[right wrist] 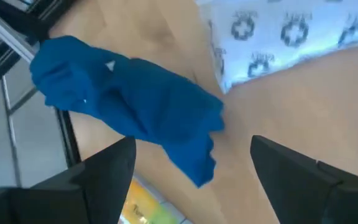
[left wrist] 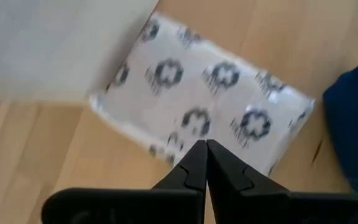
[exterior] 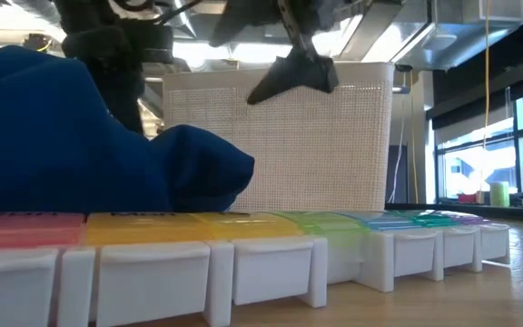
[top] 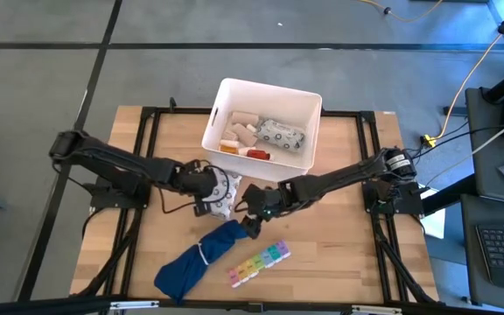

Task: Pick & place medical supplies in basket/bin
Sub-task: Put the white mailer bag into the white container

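A white packet with grey crosses [top: 227,189] [left wrist: 197,99] is by the near wall of the white basket [top: 269,86], and my left gripper [top: 206,201] [left wrist: 205,148] is shut above its edge. My right gripper [top: 254,215] [right wrist: 191,167] hangs open just above the far end of the blue cloth bundle [top: 201,259] [right wrist: 129,112], touching nothing. The rainbow pill organizer [top: 259,262] [exterior: 243,254] lies flat near the table's front edge. In the basket lie gauze rolls [top: 240,128], another patterned packet [top: 281,133] and a red tube [top: 257,153]. My left gripper holds nothing between its two shut fingertips. The fingers slant down from the table's left side and hover above the packet. The packet lies on the table.
The basket [exterior: 280,136] stands at the table's far middle, right behind both grippers. A black frame rail [top: 151,140] runs around the wooden top. Bare wood [top: 339,227] lies to the right of the organizer and to the left of the cloth bundle.
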